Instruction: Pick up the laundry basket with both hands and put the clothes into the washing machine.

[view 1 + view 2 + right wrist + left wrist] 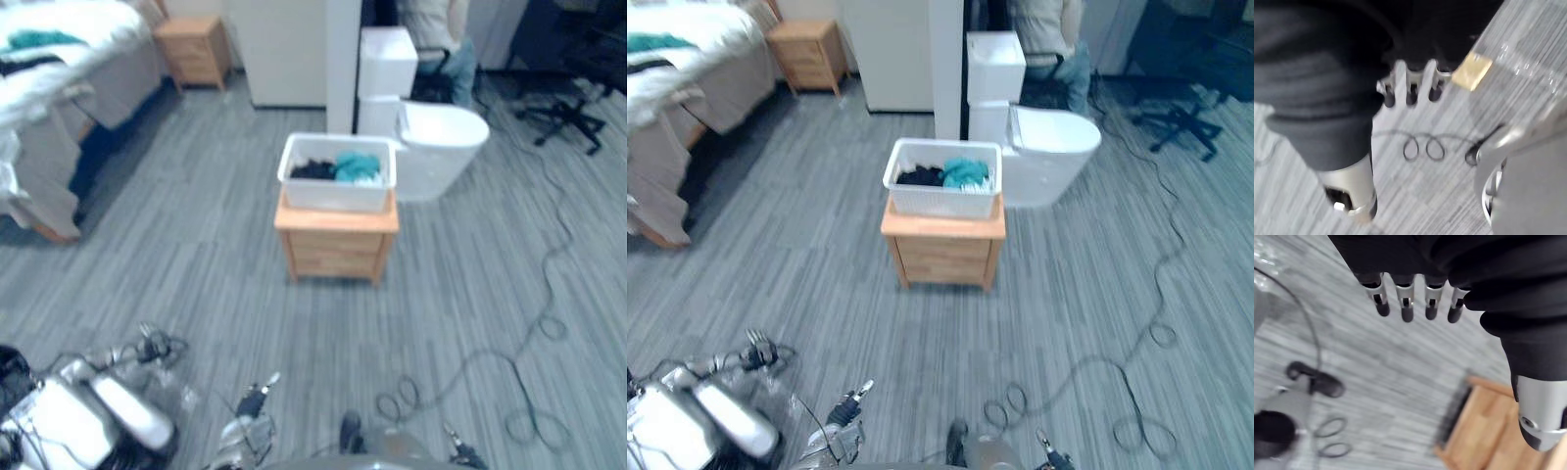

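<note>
Basket [335, 194], white, sits on top of a small wooden stand [338, 243] mid-floor and covers the top nearly edge to edge. Clothes in it: black pile [313, 170] on the left side, teal piece [358, 164] on the right side.

Neither hand is on it. Left hand [1432, 301] is released, fingers straight, holding nothing, over bare floor with a corner of the stand past the thumb. Right hand [1411, 87] is also released and empty, fingers straight, over floor.

The floor between robot and stand is striped grey. A white toilet [441, 147] is just behind the stand at its back right corner, close to the basket. 1 person [436, 29] sits behind the toilet. Office chair [573, 113] far right, bed [59, 78] far left, a 2nd nightstand [194, 49] beside the bed, white cabinet [284, 49] behind the basket.
</note>
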